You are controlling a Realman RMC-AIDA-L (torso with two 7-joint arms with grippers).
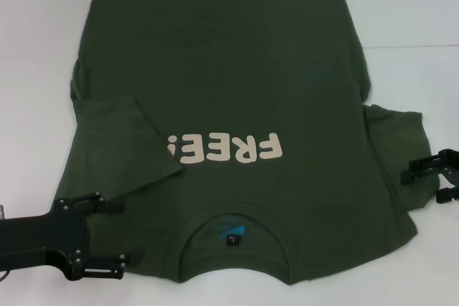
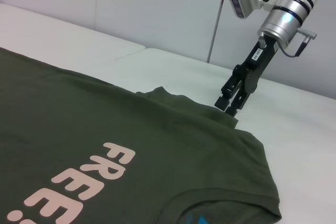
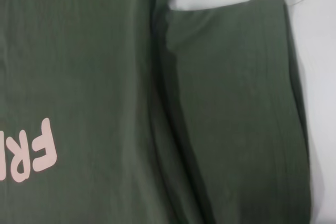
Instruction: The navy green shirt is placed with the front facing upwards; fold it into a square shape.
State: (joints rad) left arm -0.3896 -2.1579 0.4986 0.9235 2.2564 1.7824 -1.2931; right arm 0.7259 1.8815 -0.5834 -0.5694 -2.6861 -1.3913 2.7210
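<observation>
- The left gripper (image 1: 128, 234) sits at the near left corner of the table (image 1: 416, 12), its two fingers spread wide apart and holding nothing; the upper finger (image 1: 82, 201) lies at the shirt's near left edge, though real contact cannot be judged.
- The right gripper (image 1: 414, 171) is at the outer edge of the right sleeve (image 1: 398, 141). Its fingers are parted with nothing between them, tips just above the cloth in the left wrist view.
- The shirt (image 1: 222, 69) lies flat, print (image 1: 226, 150) up, collar (image 1: 233, 238) toward the robot, covering most of the table.
- The left sleeve (image 1: 129, 148) is folded inward over the body, hiding the end of the print.
- Bare white table shows to the right and beyond the sleeve.
- The hem runs close to the far edge of view; the left arm is cut off.
</observation>
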